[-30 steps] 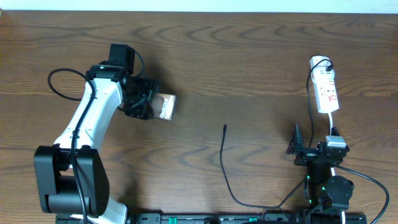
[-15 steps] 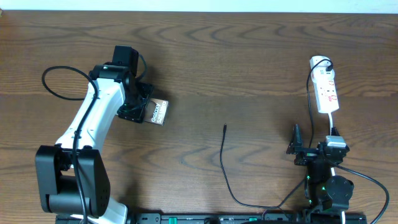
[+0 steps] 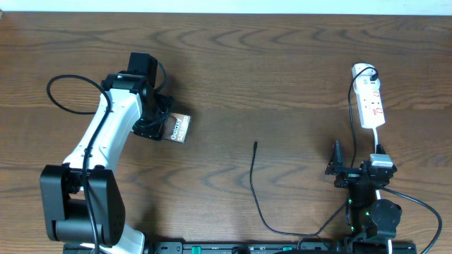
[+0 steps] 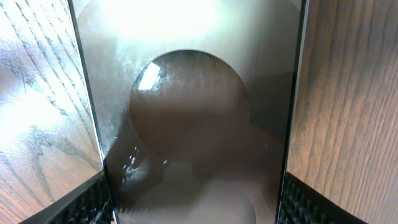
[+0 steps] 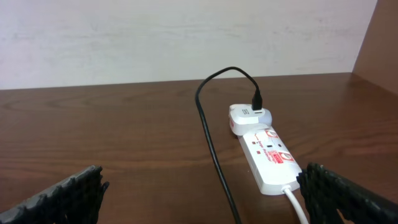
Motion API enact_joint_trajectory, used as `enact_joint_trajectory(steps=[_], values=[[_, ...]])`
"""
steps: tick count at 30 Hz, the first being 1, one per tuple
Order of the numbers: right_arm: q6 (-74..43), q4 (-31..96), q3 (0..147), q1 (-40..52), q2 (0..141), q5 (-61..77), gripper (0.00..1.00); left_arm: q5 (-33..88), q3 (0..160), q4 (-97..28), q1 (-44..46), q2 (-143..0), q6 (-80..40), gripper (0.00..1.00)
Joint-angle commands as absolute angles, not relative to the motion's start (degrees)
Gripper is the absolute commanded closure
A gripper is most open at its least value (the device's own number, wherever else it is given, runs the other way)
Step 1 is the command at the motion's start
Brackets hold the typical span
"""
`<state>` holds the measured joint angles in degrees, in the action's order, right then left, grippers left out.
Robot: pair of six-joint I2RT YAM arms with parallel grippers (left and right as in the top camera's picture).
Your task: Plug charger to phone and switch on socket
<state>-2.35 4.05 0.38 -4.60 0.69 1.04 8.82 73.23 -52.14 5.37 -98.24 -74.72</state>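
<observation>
Tabletop: phone-positioning step, I'm judging. Left pincer is clamping phone, left of centre. Right pincer is gaping wide, empty, nr front-right corner. Socket is lying by right edge. Charger is lying loose, tip mid-tabletop. Next: grabbing tip, aligning w/ phone port.

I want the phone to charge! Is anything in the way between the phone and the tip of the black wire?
No, nothing visible. Only wooden table lies between the phone and the charger tip.
</observation>
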Motion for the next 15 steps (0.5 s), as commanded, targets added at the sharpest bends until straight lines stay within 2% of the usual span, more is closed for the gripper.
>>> enact_joint_trajectory(steps=[1,10,15], values=[[-2.6,4.4,0.3,-4.9,0.4,0.8,0.01,7.9,75.2,-52.4,5.5,-96.1,-74.0,0.92],[-21.0,2.4,0.4,-4.9,0.6,2.6,0.01,7.9,75.2,-52.4,5.6,-96.1,-74.0,0.93],[-21.2,3.5,3.4,-4.9,1.2,7.7,0.01,7.9,75.2,-52.4,5.6,-96.1,-74.0,0.93]])
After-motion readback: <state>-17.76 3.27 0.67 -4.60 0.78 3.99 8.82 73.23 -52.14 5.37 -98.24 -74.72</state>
